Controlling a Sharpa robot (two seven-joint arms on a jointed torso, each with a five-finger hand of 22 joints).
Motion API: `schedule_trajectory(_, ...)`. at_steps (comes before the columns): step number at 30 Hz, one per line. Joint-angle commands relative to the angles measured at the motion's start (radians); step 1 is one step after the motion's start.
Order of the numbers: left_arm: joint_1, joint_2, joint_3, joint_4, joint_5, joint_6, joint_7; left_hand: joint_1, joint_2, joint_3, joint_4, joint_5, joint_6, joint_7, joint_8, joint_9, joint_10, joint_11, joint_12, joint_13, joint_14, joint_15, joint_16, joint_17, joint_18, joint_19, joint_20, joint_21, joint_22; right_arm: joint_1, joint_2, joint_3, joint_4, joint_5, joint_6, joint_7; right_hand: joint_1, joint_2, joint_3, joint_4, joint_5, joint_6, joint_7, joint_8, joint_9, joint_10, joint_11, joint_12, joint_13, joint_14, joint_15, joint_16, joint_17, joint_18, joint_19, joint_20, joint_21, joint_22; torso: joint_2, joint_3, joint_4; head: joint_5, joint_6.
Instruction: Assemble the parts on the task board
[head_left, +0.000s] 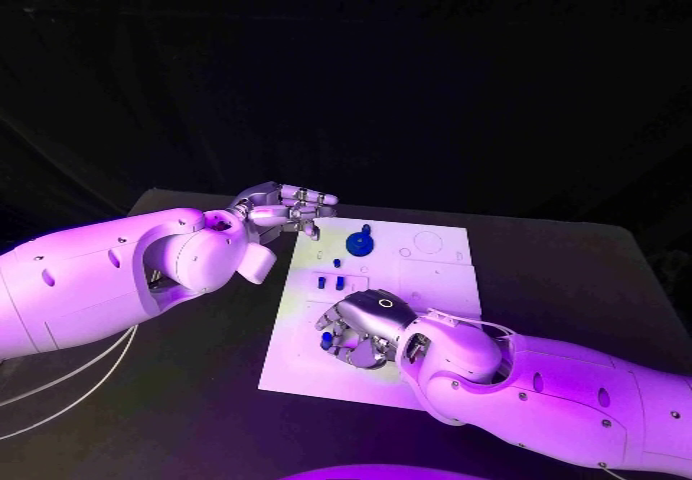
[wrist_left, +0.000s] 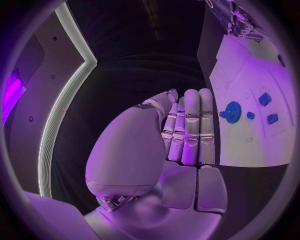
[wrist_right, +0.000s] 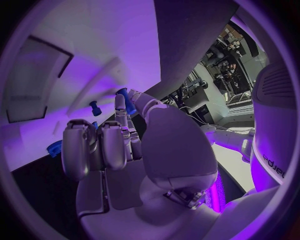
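Fingers (wrist_right: 122, 107) of the right hand (head_left: 369, 325) pinch a small blue part (wrist_right: 127, 99) low over the near end of the task board (head_left: 433, 300). A slack pinch could tilt the part or drop it. Left hand's (head_left: 284, 211) fingers lie straight and together, holding nothing, beside the board's far corner well above the tabletop (head_left: 577, 270); a sideways sweep might knock the blue gear (head_left: 359, 242).
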Motion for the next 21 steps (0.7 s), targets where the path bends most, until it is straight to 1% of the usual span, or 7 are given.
schedule_trajectory(1, 0.001, 0.0, 0.0, 0.001, 0.005, 0.021, -0.001, 0.0, 0.006, -0.006, -0.002, -0.002, -0.007, -0.001, -0.004, -0.002, -0.009, -0.002, 0.003, 0.001, -0.009, 0.0, -0.004, -0.002, 0.014, -0.001, 0.007, -0.006, -0.002, -0.001, -0.018, 0.0, 0.025, -0.024, -0.044, -0.01, -0.004, -0.014, -0.007, 0.0, 0.001, -0.011, -0.001, 0.0, -0.003, 0.007, -0.001, 0.002, 0.003, 0.039, -0.004, 0.004, 0.001, -0.01, 0.023, 0.003, -0.003, 0.206, 0.0, 0.0008, -0.001, -0.003, 0.002)
schedule_trajectory(10, 0.001, -0.004, -0.003, 0.0, 0.005, 0.025, -0.004, 0.0, 0.005, -0.007, -0.003, -0.002, -0.009, 0.0, -0.005, -0.002, -0.011, -0.001, 0.003, 0.001, -0.01, 0.0, -0.005, -0.003, 0.014, -0.001, 0.007, -0.007, -0.002, 0.008, -0.118, 0.01, 0.128, 0.034, -0.154, 0.016, -0.001, -0.015, -0.017, 0.0, 0.008, -0.002, -0.005, 0.009, -0.004, 0.044, -0.015, 0.025, 0.022, 0.04, -0.014, 0.008, 0.004, -0.012, 0.027, -0.006, 0.006, 0.209, 0.0, 0.0012, -0.0015, -0.015, 0.008)
schedule_trajectory(12, 0.001, -0.005, -0.004, 0.0, 0.005, 0.025, -0.004, 0.0, 0.005, -0.007, -0.003, -0.002, -0.009, 0.0, -0.005, -0.002, -0.011, -0.001, 0.003, 0.001, -0.01, 0.0, -0.005, -0.003, 0.014, -0.001, 0.007, -0.007, -0.002, 0.021, -0.157, 0.013, 0.154, 0.092, -0.17, 0.029, 0.001, -0.013, -0.022, 0.0, 0.01, 0.038, 0.001, 0.026, 0.003, 0.069, -0.014, 0.044, 0.036, 0.04, -0.016, 0.008, 0.004, -0.012, 0.027, -0.009, 0.005, 0.209, -0.001, 0.0005, -0.0017, -0.023, 0.011)
schedule_trajectory(14, 0.001, -0.007, -0.005, 0.001, 0.005, 0.025, -0.004, 0.0, 0.005, -0.007, -0.003, -0.002, -0.009, 0.0, -0.005, -0.002, -0.011, -0.001, 0.003, 0.001, -0.01, 0.0, -0.005, -0.003, 0.014, -0.001, 0.007, -0.007, -0.002, 0.036, -0.2, 0.014, 0.175, 0.171, -0.17, 0.036, -0.006, -0.012, -0.031, 0.005, 0.012, 0.068, 0.002, 0.039, 0.008, 0.088, -0.011, 0.061, 0.05, 0.041, -0.013, 0.01, 0.006, -0.012, 0.027, -0.008, 0.005, 0.209, -0.001, -0.0005, -0.0026, -0.029, 0.014)
schedule_trajectory(17, 0.001, -0.009, -0.007, 0.002, 0.005, 0.024, -0.004, 0.0, 0.005, -0.007, -0.003, -0.002, -0.009, 0.0, -0.005, -0.002, -0.011, -0.001, 0.003, 0.001, -0.01, 0.0, -0.005, -0.003, 0.014, -0.001, 0.007, -0.007, -0.002, 0.061, -0.278, 0.015, 0.2, 0.315, -0.146, 0.033, -0.041, -0.018, -0.066, 0.026, 0.048, 0.126, 0.005, 0.068, 0.019, 0.137, -0.014, 0.115, 0.091, 0.045, -0.013, 0.023, 0.025, -0.016, 0.035, -0.007, 0.024, 0.214, -0.002, -0.0017, -0.0046, -0.042, 0.016)
schedule_trajectory(20, 0.001, -0.011, -0.008, 0.005, 0.005, 0.023, -0.003, -0.001, 0.005, -0.007, -0.003, -0.002, -0.009, 0.0, -0.005, -0.002, -0.012, -0.001, 0.004, 0.001, -0.011, 0.001, -0.006, -0.003, 0.013, -0.001, 0.007, -0.007, -0.002, 0.075, -0.352, 0.015, 0.218, 0.393, -0.122, 0.02, -0.081, -0.022, -0.119, 0.047, 0.047, 0.149, -0.012, 0.083, 0.028, 0.187, -0.029, 0.216, 0.173, 0.055, -0.025, 0.05, 0.064, -0.026, 0.056, -0.015, 0.075, 0.228, -0.004, -0.0027, -0.0071, -0.062, 0.019)
schedule_trajectory(21, 0.001, -0.012, -0.009, 0.007, 0.005, 0.022, -0.002, -0.001, 0.005, -0.007, -0.003, -0.002, -0.009, 0.0, -0.005, -0.002, -0.012, -0.001, 0.004, 0.001, -0.011, 0.001, -0.006, -0.003, 0.013, -0.001, 0.007, -0.007, -0.002, 0.078, -0.38, 0.014, 0.225, 0.412, -0.116, 0.013, -0.088, -0.023, -0.151, 0.051, 0.058, 0.152, -0.02, 0.089, 0.035, 0.184, -0.036, 0.359, 0.319, 0.058, -0.035, 0.062, 0.082, -0.03, 0.063, -0.02, 0.094, 0.233, -0.004, -0.003, -0.0079, -0.069, 0.02)
